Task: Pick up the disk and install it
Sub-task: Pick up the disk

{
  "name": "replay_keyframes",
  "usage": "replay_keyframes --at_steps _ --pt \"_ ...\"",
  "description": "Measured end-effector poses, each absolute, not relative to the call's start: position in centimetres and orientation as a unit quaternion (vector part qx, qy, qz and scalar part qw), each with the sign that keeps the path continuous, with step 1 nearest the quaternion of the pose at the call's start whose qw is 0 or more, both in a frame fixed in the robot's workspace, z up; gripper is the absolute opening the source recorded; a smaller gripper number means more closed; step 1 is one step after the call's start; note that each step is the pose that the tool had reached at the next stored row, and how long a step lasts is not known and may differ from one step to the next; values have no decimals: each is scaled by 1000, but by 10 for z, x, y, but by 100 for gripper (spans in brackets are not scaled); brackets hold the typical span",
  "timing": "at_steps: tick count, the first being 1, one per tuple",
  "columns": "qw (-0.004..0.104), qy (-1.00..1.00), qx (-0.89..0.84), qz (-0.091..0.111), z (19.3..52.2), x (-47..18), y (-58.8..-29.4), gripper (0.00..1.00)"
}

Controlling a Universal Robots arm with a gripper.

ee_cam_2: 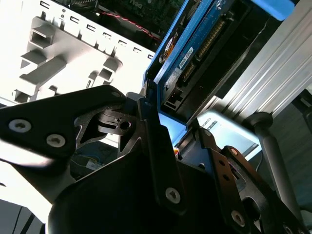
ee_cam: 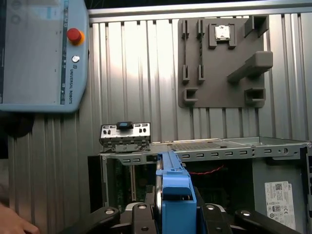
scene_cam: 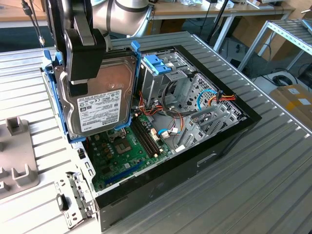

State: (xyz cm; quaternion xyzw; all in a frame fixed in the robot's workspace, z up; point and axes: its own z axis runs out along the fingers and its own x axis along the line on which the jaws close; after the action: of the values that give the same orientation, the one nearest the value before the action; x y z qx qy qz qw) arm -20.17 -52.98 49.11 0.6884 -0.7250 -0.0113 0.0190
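— What's over at the exterior view's left?
— A grey fixture plate (scene_cam: 17,158) lying on the ribbed metal table (scene_cam: 273,161). Just beside it comes the gripper (scene_cam: 80,75), clamped on the disk (scene_cam: 100,105). One black finger (scene_cam: 83,53) lies flat across the disk's labelled face near its upper edge. In the first wrist view the fingers sit tight against either side of the blue frame.
— And the disk itself?
— Dark grey metal, a white printed label facing us, and a light-blue plastic frame down both sides. It stands nearly upright, leaning back a little, at the end of the open computer case (scene_cam: 161,180) toward the exterior view's left, over the green motherboard (scene_cam: 122,151).
— Is it touching anything down there?
— Can't tell; its lower edge covers that spot. The rear finger is hidden behind the disk too, and the arm is cut off at the picture's upper edge.
— Further right?
— A metal cage (scene_cam: 165,83) with a blue latch (scene_cam: 158,63) on top, then a tangle of coloured cables (scene_cam: 219,97), then the case's black wall and more table.
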Motion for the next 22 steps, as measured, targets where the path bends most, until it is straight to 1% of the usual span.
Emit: replay_keyframes --at_steps 22 --pt "19 -725 688 -11 491 -200 -545 37"
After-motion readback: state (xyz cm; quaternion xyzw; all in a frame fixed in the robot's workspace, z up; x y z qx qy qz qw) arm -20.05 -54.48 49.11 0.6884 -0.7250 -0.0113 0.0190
